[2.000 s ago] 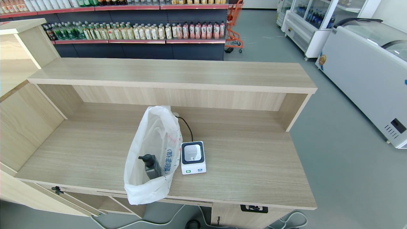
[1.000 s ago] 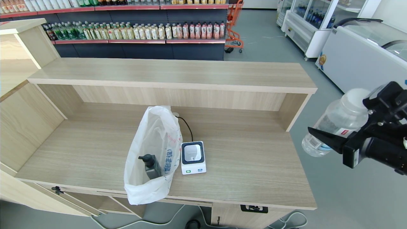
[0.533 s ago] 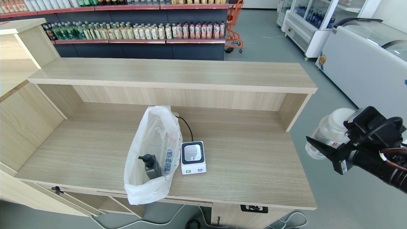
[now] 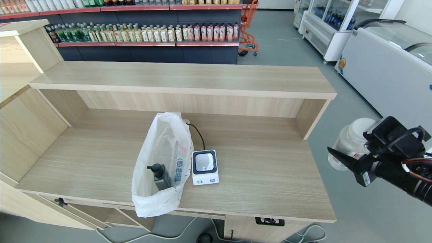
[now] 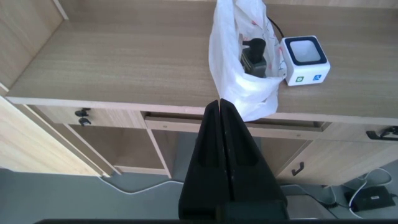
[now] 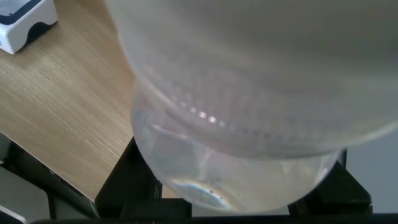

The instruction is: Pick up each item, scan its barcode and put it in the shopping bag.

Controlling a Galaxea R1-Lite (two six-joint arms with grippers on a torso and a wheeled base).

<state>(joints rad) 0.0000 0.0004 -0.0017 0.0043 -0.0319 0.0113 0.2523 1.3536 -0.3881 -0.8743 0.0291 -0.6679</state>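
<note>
Over the last two seconds the right gripper (image 4: 349, 153) has been brought into the head view from the right with a bottle in it. It has then been lowered, and it is barely shifted in the last half second. The bag and the scanner are left where they were.

The right jaws are clamped around a clear plastic bottle with a white cap and a red-and-white label (image 4: 351, 136). It is held tilted, well to the right of the white square barcode scanner (image 4: 205, 167) and out past the right end of the light wooden counter (image 4: 270, 175).

The left gripper (image 5: 221, 109) is seen with its dark fingers pressed flat together and nothing between them. It is held on the robot's side of the scanner, off the counter's front edge.

A white plastic shopping bag (image 4: 162, 148) is set just beside the scanner on its left, its mouth turned toward the robot. A dark pump-top bottle (image 4: 159, 176) is lodged upright inside it. A black cable (image 4: 199, 135) is led away behind the scanner.
</note>
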